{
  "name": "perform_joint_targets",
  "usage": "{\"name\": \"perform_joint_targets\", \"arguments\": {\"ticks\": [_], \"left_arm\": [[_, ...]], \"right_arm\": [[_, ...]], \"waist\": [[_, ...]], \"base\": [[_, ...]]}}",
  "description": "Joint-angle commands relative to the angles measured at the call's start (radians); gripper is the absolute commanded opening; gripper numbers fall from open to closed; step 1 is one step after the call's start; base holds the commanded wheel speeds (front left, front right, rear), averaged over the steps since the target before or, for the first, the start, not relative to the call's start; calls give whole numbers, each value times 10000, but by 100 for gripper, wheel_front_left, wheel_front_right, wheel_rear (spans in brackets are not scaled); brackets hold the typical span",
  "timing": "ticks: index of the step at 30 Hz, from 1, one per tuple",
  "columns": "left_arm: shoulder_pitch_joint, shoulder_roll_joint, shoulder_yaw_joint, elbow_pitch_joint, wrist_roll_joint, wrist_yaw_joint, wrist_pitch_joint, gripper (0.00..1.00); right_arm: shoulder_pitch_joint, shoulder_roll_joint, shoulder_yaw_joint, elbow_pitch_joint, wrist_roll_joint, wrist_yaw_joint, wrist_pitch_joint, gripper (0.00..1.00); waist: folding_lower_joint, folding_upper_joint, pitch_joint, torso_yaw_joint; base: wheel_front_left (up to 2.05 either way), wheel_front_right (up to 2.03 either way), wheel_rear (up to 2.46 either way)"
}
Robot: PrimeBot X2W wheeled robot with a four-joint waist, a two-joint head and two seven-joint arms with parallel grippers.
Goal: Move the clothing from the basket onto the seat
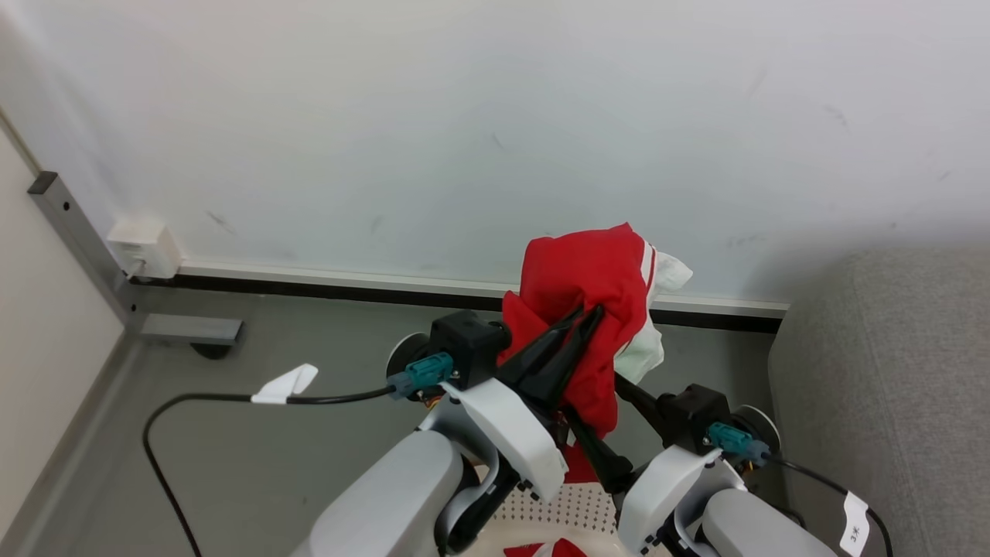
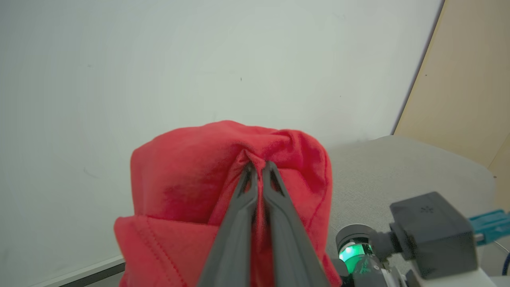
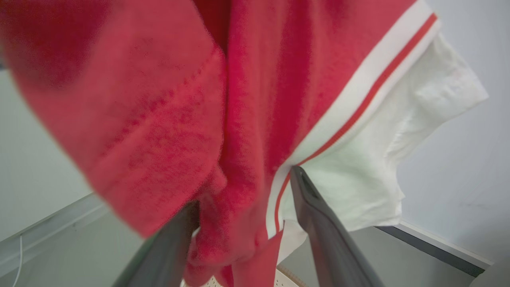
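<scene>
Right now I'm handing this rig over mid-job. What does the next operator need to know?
Left gripper: shut on a red garment, holding it up over the basket.
Right gripper: open, with its fingers on either side of the hanging fabric, not pinching it.
Sofa: to the robot's right.
Done: one garment is lifted.
Left to do: carry it over to the sofa and release it, then go back for the other red fabric lying in the basket.

A white box (image 1: 145,247) sits on the wall (image 1: 495,116) above grey floor (image 1: 271,472)
</scene>
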Motion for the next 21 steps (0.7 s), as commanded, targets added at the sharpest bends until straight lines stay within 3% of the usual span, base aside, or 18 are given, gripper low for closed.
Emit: {"name": "perform_joint_targets", "arguments": {"ticks": [1, 6, 7, 9, 21], "left_arm": [[-13, 0, -21, 1, -122, -36, 8, 0], [3, -75, -162, 60, -175, -52, -1, 0], [-2, -79, -171, 77, -169, -51, -6, 0], [-19, -75, -156, 118, -204, -31, -28, 0], [127, 208, 139, 373, -406, 180, -235, 0]], "right_arm": [[-231, -3, 98, 174, 172, 27, 3, 100], [-620, -1, 363, 464, 447, 27, 3, 100], [-673, -1, 377, 463, 470, 27, 3, 62], [-690, -1, 374, 414, 549, 27, 1, 0], [-329, -42, -269, -294, 271, 27, 1, 0]], "waist": [[0, 0, 0, 86], [0, 0, 12, 215], [0, 0, 18, 224], [0, 0, 31, 220], [0, 0, 69, -241]], "base": [[0, 0, 0], [0, 0, 0], [0, 0, 0], [0, 0, 0], [0, 0, 0]]}}
